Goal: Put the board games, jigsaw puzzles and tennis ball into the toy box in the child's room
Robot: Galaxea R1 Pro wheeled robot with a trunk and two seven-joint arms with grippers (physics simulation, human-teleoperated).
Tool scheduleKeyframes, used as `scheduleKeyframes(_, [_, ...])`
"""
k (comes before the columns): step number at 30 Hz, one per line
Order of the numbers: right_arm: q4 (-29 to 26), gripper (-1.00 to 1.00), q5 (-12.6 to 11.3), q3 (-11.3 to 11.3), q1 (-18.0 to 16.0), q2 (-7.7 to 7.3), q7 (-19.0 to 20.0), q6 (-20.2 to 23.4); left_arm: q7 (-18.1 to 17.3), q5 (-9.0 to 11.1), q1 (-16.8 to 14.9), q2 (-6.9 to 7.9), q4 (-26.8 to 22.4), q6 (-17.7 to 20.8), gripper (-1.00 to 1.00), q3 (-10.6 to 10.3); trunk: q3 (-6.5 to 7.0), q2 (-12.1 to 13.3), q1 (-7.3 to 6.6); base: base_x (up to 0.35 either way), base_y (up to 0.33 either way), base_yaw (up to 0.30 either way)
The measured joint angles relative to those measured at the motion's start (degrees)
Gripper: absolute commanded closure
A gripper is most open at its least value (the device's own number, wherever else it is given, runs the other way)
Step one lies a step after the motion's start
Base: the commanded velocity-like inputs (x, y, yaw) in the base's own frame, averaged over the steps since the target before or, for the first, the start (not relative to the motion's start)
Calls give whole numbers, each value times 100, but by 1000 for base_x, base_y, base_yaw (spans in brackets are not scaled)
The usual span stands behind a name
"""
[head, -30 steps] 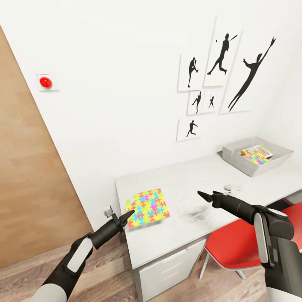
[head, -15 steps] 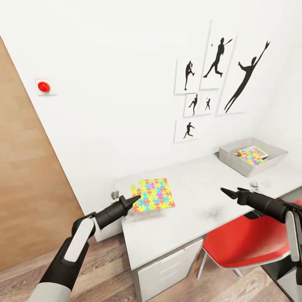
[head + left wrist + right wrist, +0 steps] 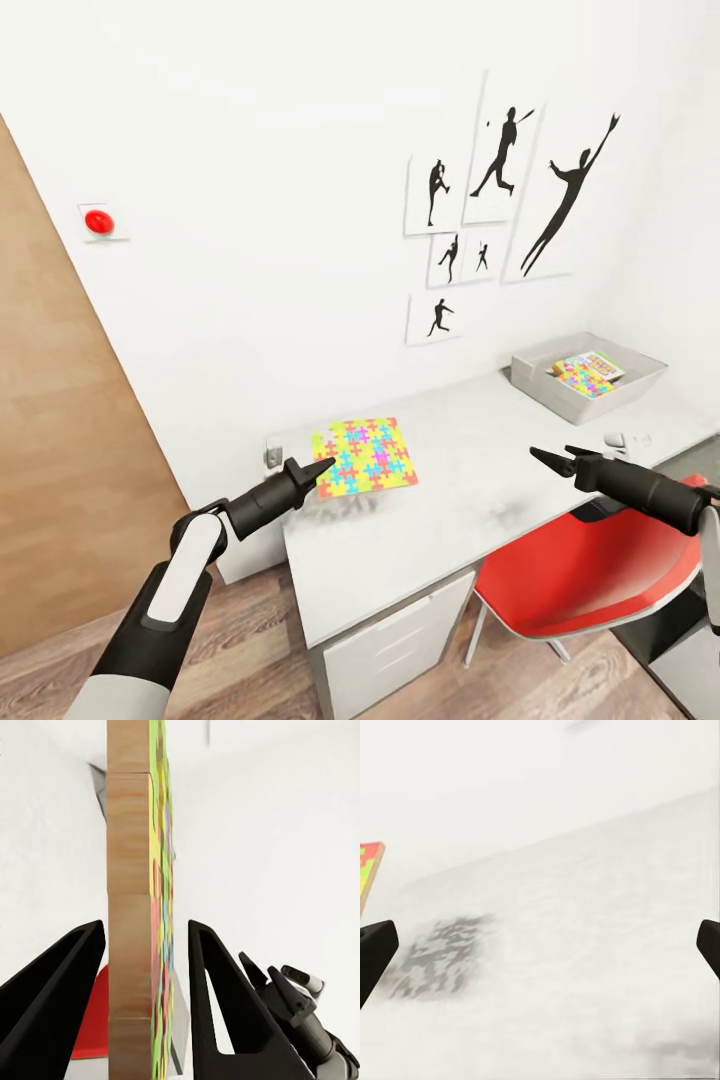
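I've got a puzzle pinched in my left gripper, right gripper spread empty, toy box partly filled.

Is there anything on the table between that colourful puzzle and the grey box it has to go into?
Nothing visible. The puzzle, between the left fingers, has bare table all the way to the box.

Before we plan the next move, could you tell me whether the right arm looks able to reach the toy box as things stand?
Probably yes: the right gripper hangs open above the table, with bare tabletop between it and the toy box.
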Motion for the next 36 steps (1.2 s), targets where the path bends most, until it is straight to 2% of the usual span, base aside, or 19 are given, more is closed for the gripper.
scheduleKeyframes(3, [0,-100,3,-28,-10,3,3,7,5,-40,71,4,4,-28,100,7,80,121,-66,0,0,-124])
scheduleKeyframes(13, [0,-100,4,-6,1,10,0,1,11,8,188,17,14,-47,100,48,349,522,-286,0,0,-128])
scheduleKeyframes(21, [-1,-100,4,-7,-6,-13,8,1,8,87,304,21,-18,-71,100,506,564,844,-462,0,0,-129])
scheduleKeyframes(29, [-1,-100,3,-33,5,-26,24,-14,-14,97,408,69,-187,-65,100,619,780,1166,-638,0,0,-128])
scheduleKeyframes(31, [-1,-100,1,-37,4,-24,25,-17,-3,82,457,75,-217,-64,100,724,833,1247,-682,0,0,-124])
scheduleKeyframes(33, [-1,-100,-2,-40,4,5,26,-31,6,50,553,77,-216,-67,100,957,887,1327,-726,0,0,-119])
scheduleKeyframes(36, [-1,-100,-3,-40,5,13,26,-36,3,74,583,84,-213,-62,100,1013,968,1448,-792,0,0,-118])
